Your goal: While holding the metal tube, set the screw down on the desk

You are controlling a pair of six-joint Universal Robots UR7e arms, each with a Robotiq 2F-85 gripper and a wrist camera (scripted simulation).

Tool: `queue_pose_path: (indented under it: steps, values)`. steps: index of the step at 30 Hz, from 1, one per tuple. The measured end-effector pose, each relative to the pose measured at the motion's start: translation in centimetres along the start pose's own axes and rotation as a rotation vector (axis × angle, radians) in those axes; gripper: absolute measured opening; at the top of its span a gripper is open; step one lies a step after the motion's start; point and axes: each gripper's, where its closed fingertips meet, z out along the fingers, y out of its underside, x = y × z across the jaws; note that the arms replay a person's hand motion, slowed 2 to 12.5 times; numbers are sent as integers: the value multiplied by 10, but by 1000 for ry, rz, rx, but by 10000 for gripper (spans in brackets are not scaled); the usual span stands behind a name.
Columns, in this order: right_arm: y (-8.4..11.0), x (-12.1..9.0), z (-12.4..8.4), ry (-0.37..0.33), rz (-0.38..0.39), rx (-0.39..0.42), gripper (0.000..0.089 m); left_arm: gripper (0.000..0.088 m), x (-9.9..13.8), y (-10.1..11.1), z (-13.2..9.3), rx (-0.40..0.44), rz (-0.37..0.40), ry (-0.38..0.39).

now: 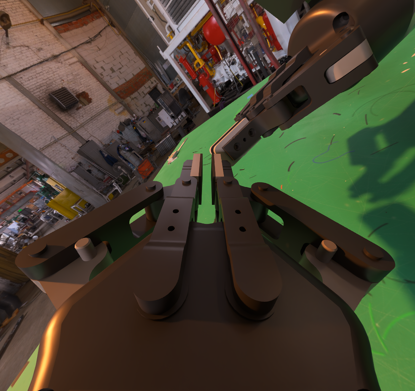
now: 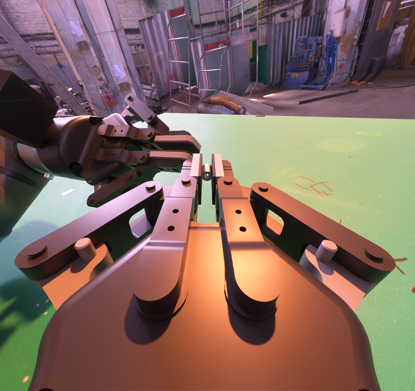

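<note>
Hollow metal tube between right gripper pads.

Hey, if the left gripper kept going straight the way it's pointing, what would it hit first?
Probably the right gripper's fingertip, which sits just past the left gripper, slightly right of centre. Depth is unclear; it might slip by over the green desk.

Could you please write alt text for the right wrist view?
The right gripper clamps a short metal tube, bore facing the camera, above a green desk. The left gripper reaches in from the left, fingertips beside the tube; no screw is discernible.
</note>
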Motion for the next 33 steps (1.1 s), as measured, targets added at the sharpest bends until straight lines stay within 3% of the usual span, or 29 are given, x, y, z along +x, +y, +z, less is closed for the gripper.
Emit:
queue_pose_path:
  steps: [33]
  values:
    - [-1, 1, -1, -28, 110, 33, 74, 69, 0, -1, 1, -18, 36, -32]
